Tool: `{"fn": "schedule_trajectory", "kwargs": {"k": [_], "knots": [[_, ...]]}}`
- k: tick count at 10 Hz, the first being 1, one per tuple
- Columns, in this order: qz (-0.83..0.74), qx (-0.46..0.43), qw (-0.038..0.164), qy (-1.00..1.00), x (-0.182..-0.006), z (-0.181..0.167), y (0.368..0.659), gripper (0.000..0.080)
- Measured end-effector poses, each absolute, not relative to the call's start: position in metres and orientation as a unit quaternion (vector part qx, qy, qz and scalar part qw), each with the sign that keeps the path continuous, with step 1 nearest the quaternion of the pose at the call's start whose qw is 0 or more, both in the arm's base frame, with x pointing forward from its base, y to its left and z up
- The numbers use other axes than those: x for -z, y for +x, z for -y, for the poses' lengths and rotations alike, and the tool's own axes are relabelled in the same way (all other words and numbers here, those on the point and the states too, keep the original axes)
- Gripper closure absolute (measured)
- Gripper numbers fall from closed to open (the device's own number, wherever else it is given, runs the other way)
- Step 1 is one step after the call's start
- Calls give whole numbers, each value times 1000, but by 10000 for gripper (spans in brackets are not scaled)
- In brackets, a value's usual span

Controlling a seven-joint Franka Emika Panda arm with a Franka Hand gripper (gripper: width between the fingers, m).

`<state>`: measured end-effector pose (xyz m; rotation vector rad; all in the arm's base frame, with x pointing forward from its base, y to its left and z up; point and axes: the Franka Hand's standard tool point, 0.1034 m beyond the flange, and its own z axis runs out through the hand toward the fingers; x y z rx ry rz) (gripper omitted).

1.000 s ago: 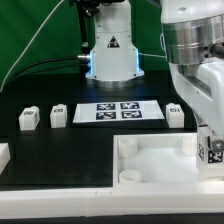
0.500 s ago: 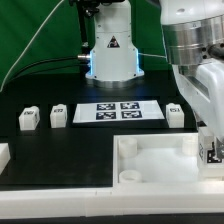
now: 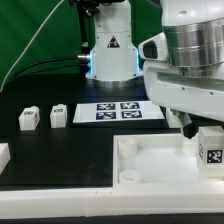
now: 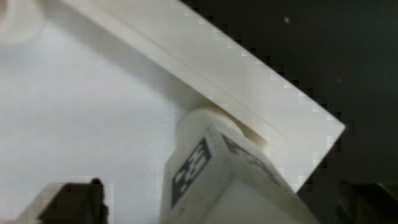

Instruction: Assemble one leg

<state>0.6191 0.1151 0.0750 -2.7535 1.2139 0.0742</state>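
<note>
Black table (image 3: 40,150): legs (image 3: 28,119), marker board (image 3: 118,112), white tray (image 3: 150,165).

The big white and silver arm (image 3: 190,60) leans in from the exterior view's right, low over the flat white tray piece (image 3: 150,165). Its wrist hangs over the tray's far right corner. The gripper (image 4: 178,205) has its jaws spread wide (both dark fingertips show in the wrist view), and they pinch nothing.

Change noted: gripper (image 4: 178,215) we find opened wider and turned in place; leg (image 3: 210,149) now exposed, standing upright at the tray's (image 3: 150,160) right corner.
</note>
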Motion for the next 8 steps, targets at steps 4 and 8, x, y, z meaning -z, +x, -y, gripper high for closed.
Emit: {"fn": "schedule_trajectory", "kwargs": {"k": [4, 8], "knots": [[-170, -23, 39, -984, -77, -116, 619, 151], [18, -19, 41, -999, -76, -111, 618, 151]]}}
